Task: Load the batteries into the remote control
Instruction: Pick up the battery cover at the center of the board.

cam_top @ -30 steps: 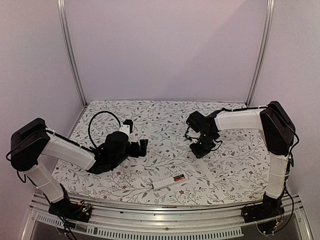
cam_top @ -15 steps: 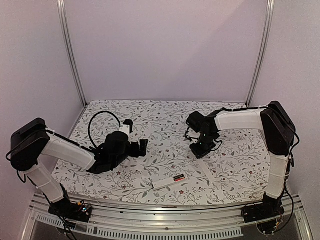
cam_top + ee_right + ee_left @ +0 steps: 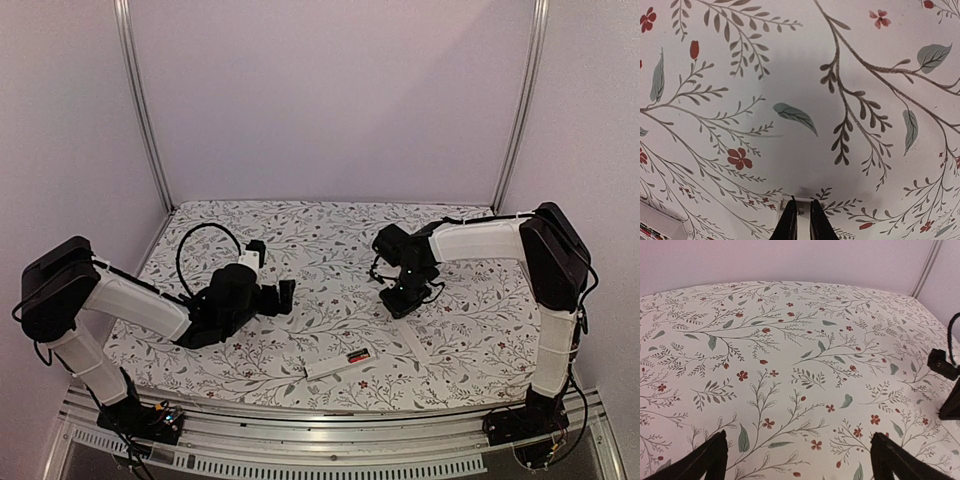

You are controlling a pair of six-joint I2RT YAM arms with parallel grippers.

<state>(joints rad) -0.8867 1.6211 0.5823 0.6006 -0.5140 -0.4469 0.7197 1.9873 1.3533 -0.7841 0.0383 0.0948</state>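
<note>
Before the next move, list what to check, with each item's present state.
1. Left tool open, nothing between its fingers: ok.
2. Right tool shut: ok. Whether it holds anything: cannot tell.
3. Remote control lying flat near the front edge, clear of both arms: ok.
4. Batteries seated in the remote: cannot tell. Only a red-and-black patch shows at its right end.
5. Thin white strip off the remote, lying apart to its right: ok.
</note>
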